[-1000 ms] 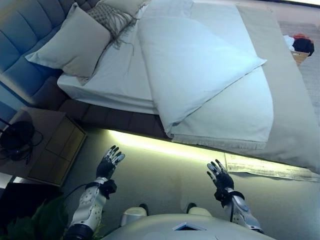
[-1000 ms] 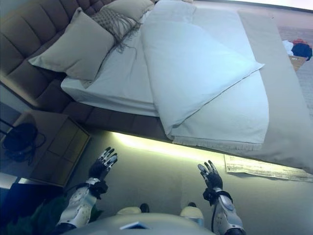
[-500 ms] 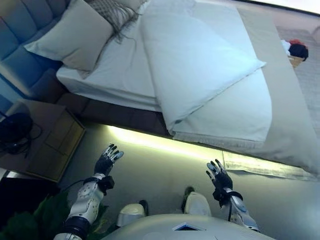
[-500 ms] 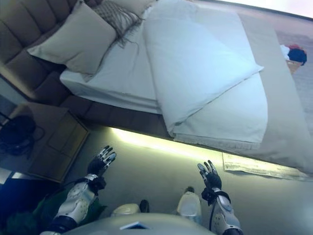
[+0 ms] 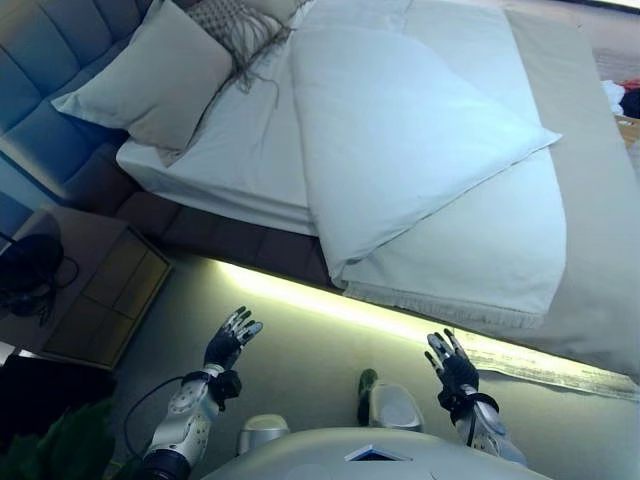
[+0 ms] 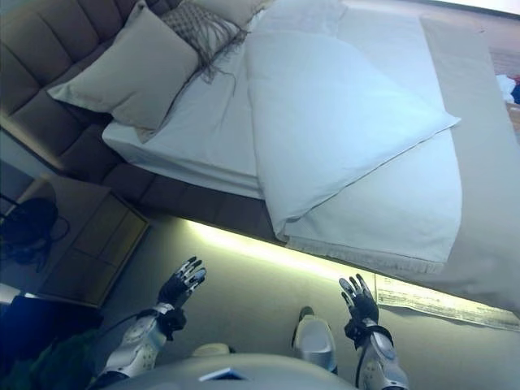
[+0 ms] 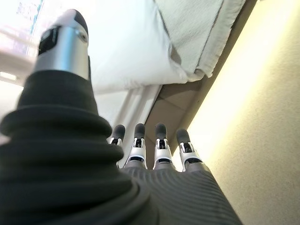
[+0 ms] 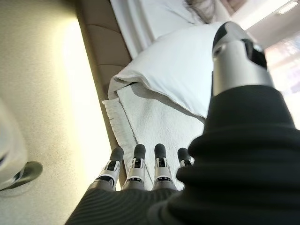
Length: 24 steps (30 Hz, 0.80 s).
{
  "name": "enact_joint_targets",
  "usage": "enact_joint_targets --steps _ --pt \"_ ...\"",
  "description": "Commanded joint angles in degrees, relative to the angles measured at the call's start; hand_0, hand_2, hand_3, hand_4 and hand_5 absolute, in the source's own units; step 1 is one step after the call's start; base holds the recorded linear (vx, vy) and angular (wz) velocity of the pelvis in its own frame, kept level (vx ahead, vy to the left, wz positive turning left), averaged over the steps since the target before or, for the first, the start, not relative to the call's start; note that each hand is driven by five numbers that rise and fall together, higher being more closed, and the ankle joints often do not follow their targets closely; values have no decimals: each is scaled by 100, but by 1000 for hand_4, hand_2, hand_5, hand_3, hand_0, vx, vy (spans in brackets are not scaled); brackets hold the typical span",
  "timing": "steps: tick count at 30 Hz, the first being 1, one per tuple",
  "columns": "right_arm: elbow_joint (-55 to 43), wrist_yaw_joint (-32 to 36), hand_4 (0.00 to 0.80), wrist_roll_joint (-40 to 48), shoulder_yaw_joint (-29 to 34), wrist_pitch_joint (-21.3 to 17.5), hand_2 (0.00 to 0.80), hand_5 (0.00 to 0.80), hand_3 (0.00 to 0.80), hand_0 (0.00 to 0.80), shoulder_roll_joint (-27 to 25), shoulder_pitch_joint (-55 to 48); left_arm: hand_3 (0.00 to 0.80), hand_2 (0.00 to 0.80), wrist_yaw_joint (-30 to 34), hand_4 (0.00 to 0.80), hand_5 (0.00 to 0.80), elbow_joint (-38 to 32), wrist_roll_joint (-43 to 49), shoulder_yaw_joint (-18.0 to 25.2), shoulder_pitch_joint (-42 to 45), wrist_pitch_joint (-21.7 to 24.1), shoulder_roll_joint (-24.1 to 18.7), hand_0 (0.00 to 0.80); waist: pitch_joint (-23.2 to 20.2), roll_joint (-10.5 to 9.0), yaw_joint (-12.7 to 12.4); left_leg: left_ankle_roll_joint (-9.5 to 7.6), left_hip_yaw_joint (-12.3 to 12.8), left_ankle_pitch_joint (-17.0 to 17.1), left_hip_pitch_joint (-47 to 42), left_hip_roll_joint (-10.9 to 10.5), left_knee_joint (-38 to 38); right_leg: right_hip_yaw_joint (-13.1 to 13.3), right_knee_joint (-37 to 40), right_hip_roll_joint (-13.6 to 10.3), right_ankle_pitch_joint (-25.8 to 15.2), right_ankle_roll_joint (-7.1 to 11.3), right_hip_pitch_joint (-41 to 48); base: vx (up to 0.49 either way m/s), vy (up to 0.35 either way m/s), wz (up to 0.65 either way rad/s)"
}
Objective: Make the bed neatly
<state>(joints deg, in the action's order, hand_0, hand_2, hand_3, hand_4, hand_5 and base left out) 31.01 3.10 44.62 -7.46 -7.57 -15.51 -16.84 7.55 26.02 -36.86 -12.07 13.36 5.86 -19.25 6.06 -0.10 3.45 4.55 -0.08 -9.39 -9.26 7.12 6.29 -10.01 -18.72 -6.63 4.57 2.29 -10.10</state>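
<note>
The bed [image 5: 250,150] has a white duvet [image 5: 400,130] folded back in a triangle over a white fringed blanket [image 5: 480,250]. Its folded corner overhangs the near edge [image 5: 335,265]. A beige pillow [image 5: 150,80] and a patterned fringed cushion [image 5: 235,25] lie at the upholstered headboard [image 5: 40,70]. My left hand [image 5: 232,340] is open, high over the floor in front of the bed. My right hand [image 5: 452,362] is open too, below the blanket's fringe. Neither touches the bedding. The duvet corner shows past my right hand's fingers in the right wrist view [image 8: 154,75].
A wooden nightstand [image 5: 90,290] with a dark object and cables [image 5: 25,270] stands at the left of the bed. A lit strip [image 5: 330,300] runs under the bed's near edge. A beige cover [image 5: 590,200] lies on the bed's right part. Coloured items [image 5: 625,98] sit far right.
The camera has shifted, so the bed sits slightly further right and lower in view. Both hands stay open and now show lower and further right, still clear of the bed.
</note>
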Motion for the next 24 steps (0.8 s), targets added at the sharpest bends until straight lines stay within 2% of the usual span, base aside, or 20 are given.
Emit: enact_joint_targets --steps 1,4,6,8,9,13,15,17,19,24 --pt "-394 -9 0 166 -70 -207 0 0 0 0 -181 33 0 0 300 0 0 -342 2 161 -8 255 -231 0 -355 -206 -19 -249 178 1211 121 -359 1766 110 1508 -21 -1275 193 187 271 -297 15" --pt "-292 -56 0 301 -109 -311 0 0 0 0 -336 235 0 0 381 0 0 -112 49 58 -184 387 -169 0 -330 -263 -121 -302 99 1393 757 -482 2850 23 1441 32 -977 -69 425 229 -261 8" --pt "-255 -142 0 258 -121 -260 0 0 0 0 -400 319 0 0 433 0 0 -44 66 12 -239 451 -138 0 -277 -273 -160 -367 106 1419 1167 -389 3030 81 1376 105 -841 -166 532 186 -156 5" --pt "-265 -88 0 289 -118 -294 0 0 0 0 -424 367 0 0 440 0 0 -48 59 -90 -292 533 -105 0 -186 -216 -236 -463 39 1338 1379 -335 2571 207 1309 209 -709 -153 628 189 -28 -4" --pt "-304 -99 0 285 -148 -279 0 0 0 0 -425 379 0 0 410 0 0 -53 24 -141 -332 548 -102 0 -186 -187 -271 -458 -78 1473 1478 -347 2057 274 1309 271 -625 -128 680 204 24 -5" --pt "-550 -193 0 238 -245 -92 0 0 0 0 -468 318 0 0 298 0 0 -40 -24 -197 -438 465 -40 0 -97 -46 -441 -163 -387 2059 1729 -236 680 321 1384 431 -381 -75 1047 226 41 3" --pt "-611 -153 0 227 -341 -59 0 0 0 0 -500 283 0 0 234 0 0 -23 7 -222 -399 514 34 0 -42 45 -582 -21 -583 2395 1930 -251 -15 390 1406 508 -238 -56 1290 296 54 -8" --pt "-637 -124 0 218 -436 -27 0 0 0 0 -510 295 0 0 162 0 0 -42 5 -223 -317 547 64 0 1 122 -719 38 -756 2636 2080 -273 -606 490 1404 584 -125 -64 1467 292 27 -18" --pt "-651 -103 0 243 -487 7 0 0 0 0 -487 293 0 0 191 0 0 -32 28 -151 -234 550 70 0 29 159 -825 68 -802 2706 2188 -292 -978 547 1359 598 8 -80 1624 339 18 -47" --pt "-515 -65 0 281 -523 6 0 0 0 0 -378 181 0 0 334 0 0 12 -47 -9 -164 545 21 0 -34 267 -914 109 -593 2713 2557 -241 -1129 554 1137 579 445 -111 1958 410 63 -33"
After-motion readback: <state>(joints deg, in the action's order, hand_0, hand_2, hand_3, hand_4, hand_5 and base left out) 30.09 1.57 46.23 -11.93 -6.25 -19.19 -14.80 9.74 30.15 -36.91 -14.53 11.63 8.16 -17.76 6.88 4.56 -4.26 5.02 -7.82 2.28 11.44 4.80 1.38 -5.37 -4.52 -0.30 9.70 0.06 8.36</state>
